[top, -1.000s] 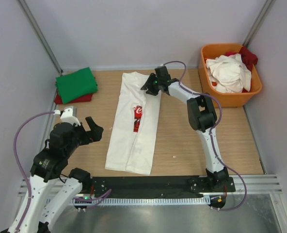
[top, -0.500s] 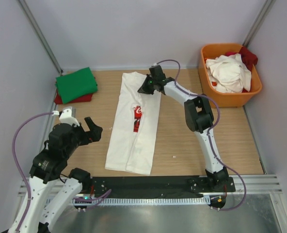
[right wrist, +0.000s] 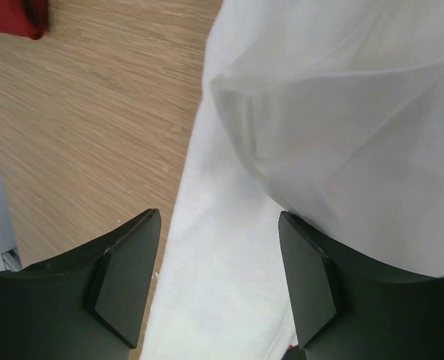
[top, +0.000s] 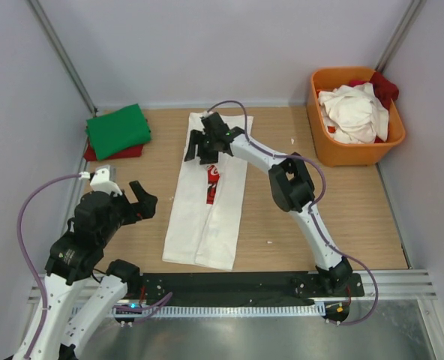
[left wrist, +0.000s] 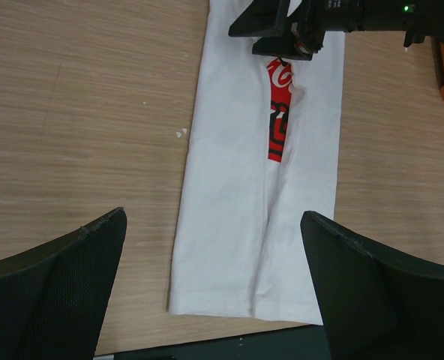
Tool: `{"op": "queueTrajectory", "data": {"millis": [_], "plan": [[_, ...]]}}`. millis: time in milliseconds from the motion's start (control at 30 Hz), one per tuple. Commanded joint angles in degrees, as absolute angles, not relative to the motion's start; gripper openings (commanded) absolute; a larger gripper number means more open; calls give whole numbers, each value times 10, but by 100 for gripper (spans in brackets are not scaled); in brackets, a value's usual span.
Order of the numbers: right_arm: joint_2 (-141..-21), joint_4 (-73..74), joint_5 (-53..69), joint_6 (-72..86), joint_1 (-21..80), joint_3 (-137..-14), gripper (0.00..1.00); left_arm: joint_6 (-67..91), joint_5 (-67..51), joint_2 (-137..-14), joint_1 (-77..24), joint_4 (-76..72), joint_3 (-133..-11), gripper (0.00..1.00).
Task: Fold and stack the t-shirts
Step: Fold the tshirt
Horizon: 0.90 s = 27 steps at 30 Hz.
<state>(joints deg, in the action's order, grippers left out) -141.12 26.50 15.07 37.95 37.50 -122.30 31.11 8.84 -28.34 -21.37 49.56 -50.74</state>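
A white t-shirt with a red Coca-Cola print (top: 207,206) lies folded into a long strip on the table's middle. My right gripper (top: 198,150) hovers open over its upper left part. In the right wrist view the open fingers (right wrist: 124,270) straddle white cloth (right wrist: 342,127), and a fold lies against the right finger. My left gripper (top: 145,199) is open and empty, just left of the shirt. In the left wrist view the shirt (left wrist: 237,217) lies ahead between the fingers, with the right gripper (left wrist: 282,34) at its far end. A folded green t-shirt (top: 118,129) lies on a red one (top: 115,153) at the back left.
An orange tub (top: 391,142) at the back right holds crumpled white (top: 353,112) and red (top: 385,86) shirts. Grey walls close in the table on three sides. A black rail (top: 229,285) runs along the near edge.
My right gripper has swept left across the shirt's top, from its middle to its left part. The left arm has barely moved.
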Motion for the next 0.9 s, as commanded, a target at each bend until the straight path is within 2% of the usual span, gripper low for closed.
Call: {"op": "queueTrajectory", "data": {"millis": [0,333,500,700,867], "plan": [[-1389,293,131,354,368,-1253,71,316,100,-279,-214,475,-505,100],[-1324,265,118,359,342,-1229,72,316,103,-279,-214,476,-506,100],[-1333,253,115,372,319,-1233,71,316,102,-279,-214,476,-506,100],[-1393,272,72,369,311,-1294,66,316,102,-280,-214,476,-506,100],[-1433,262,86,381,316,-1315,66,316,104,-280,-213,475,-506,100]]}}
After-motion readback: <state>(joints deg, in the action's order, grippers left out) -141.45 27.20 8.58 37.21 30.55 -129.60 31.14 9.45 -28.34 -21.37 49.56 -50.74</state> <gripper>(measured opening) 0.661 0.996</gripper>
